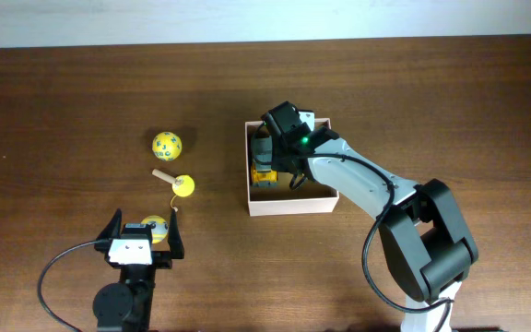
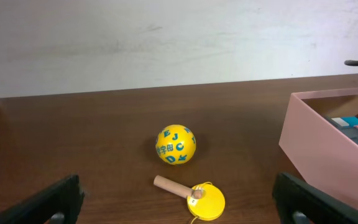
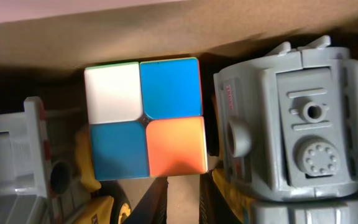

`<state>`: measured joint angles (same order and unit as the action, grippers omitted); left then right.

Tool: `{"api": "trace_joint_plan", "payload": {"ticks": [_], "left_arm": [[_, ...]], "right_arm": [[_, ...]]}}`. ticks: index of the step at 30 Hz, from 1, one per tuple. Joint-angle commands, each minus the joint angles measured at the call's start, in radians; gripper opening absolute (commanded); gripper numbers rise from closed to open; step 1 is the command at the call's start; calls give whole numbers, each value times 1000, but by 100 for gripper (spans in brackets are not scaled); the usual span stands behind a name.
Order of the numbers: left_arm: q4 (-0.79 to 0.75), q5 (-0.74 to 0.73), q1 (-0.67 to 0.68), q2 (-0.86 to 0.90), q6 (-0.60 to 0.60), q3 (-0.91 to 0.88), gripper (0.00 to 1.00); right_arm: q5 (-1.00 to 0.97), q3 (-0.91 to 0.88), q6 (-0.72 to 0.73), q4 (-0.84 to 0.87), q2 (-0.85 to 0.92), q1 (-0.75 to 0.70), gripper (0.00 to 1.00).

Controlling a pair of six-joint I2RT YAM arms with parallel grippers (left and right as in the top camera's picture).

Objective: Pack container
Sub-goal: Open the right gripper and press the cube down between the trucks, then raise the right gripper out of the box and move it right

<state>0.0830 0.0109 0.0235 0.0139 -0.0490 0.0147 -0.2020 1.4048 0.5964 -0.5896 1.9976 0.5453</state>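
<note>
The container (image 1: 293,204), a shallow pink-walled box, lies right of centre; its wall (image 2: 328,149) shows at the right of the left wrist view. My right gripper (image 1: 273,148) reaches down into it. In the right wrist view its jaws (image 3: 188,200) are nearly shut with only bare cardboard in the narrow gap, just below a two-by-two colour cube (image 3: 145,118). Grey and yellow toy vehicles (image 3: 291,124) lie beside the cube. My left gripper (image 1: 142,242) (image 2: 182,211) stands wide open near the front left, holding nothing. A small yellow ball (image 1: 155,226) lies on the table below its fingers.
A yellow ball with blue letters (image 1: 166,144) (image 2: 175,144) rests left of the container. Nearer the left gripper lies a yellow disc on a wooden handle (image 1: 182,186) (image 2: 205,200), with a string running toward the small ball.
</note>
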Motion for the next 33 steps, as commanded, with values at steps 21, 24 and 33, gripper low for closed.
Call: {"api": "trace_joint_plan", "payload": {"ticks": [21, 24, 33], "left_arm": [[1, -8, -6, -3, -16, -5, 99], [1, -8, -6, -3, -16, -5, 99], [1, -8, -6, -3, -16, -5, 99]], "right_arm": [[64, -2, -43, -116, -56, -1, 20], [76, 10, -43, -131, -76, -1, 21], [74, 153, -66, -266, -121, -1, 21]]}}
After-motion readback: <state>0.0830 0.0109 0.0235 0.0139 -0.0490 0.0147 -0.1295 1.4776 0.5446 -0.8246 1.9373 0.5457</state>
